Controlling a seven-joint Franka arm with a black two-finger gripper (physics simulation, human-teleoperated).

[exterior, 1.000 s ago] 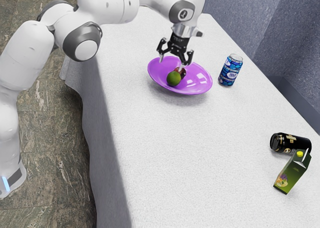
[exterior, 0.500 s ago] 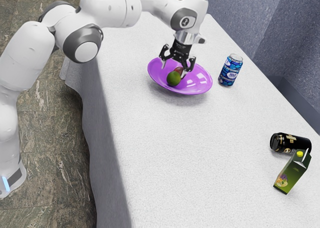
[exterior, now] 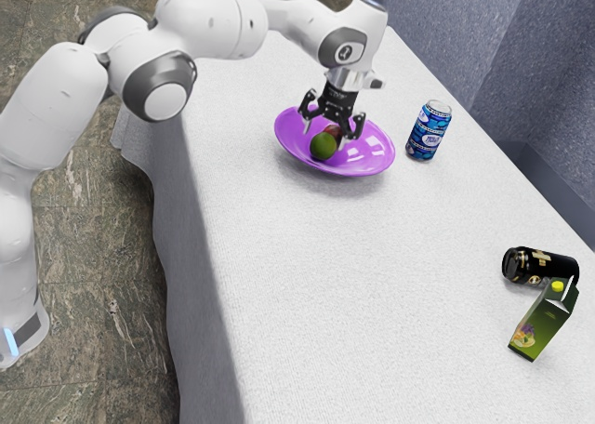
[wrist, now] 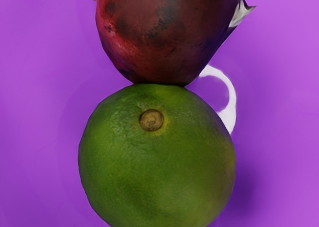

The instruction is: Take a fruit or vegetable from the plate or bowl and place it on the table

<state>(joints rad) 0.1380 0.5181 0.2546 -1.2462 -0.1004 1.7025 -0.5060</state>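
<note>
Black two-finger gripper (exterior: 332,132) hangs over the shallow, glossy purple bowl (exterior: 378,156), fingers spread well apart, unclamped. Whether a fingertip touches anything, cannot tell. Round green fruit (wrist: 157,162) lies in the bowl, against the dark red, mottled fruit (wrist: 162,33). Bowl sits on the white-covered table (exterior: 353,284).

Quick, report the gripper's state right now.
Black two-finger gripper: open, jaws apart, holding nothing, over the round green fruit and dark red fruit in the shiny purple bowl.
</note>
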